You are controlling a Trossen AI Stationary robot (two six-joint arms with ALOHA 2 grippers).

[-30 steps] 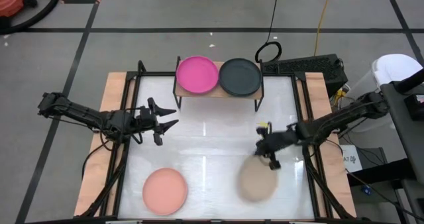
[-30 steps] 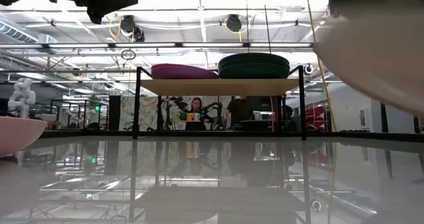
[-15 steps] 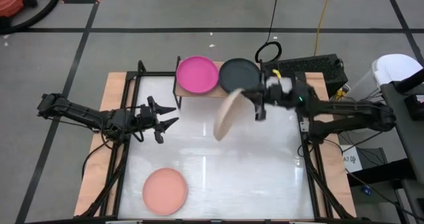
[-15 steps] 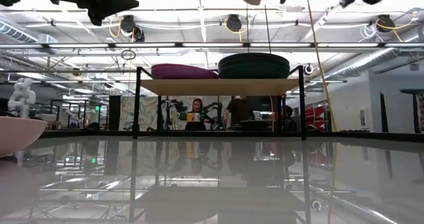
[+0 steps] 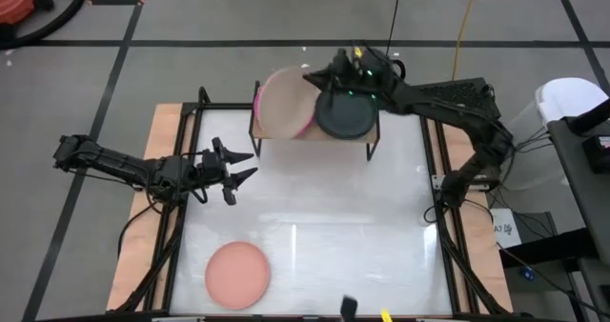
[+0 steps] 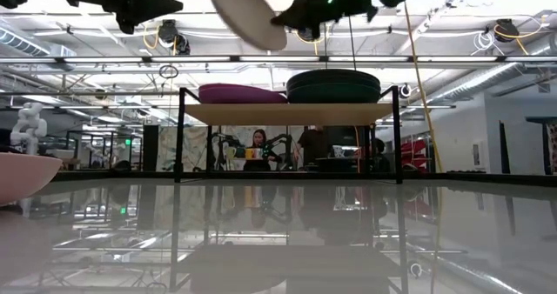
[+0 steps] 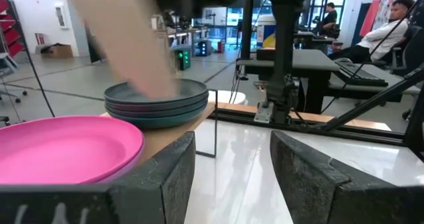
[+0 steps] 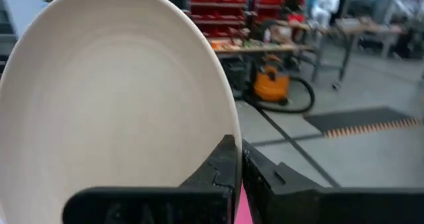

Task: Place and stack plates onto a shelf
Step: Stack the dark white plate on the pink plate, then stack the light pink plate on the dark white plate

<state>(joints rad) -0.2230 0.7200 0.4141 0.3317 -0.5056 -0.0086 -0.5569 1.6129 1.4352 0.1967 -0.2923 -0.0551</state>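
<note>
Up in the air over the small low light-wood shelf (image 6: 287, 113): the round beige matte plate (image 5: 284, 103), tipped steeply, just above the round magenta plate (image 7: 59, 148) lying on the shelf's left half. Pinched tight on the beige plate's thin rim: the right gripper (image 8: 237, 164). Beside the magenta plate, on the shelf's other half, a stack of dark round plates (image 5: 345, 117).

Off to the left side, over the white tabletop (image 5: 334, 227): the left gripper (image 5: 250, 166), half open with nothing in it. Near the front edge of the tabletop, one round salmon pink plate (image 5: 237, 274), waiting for its turn.

Looks stiff and light, this beige plate, and smooth, so probably slippery. Best held by the rim, as now. Held at just one spot, likely to swing or slip. Needs laying flat before letting go.
</note>
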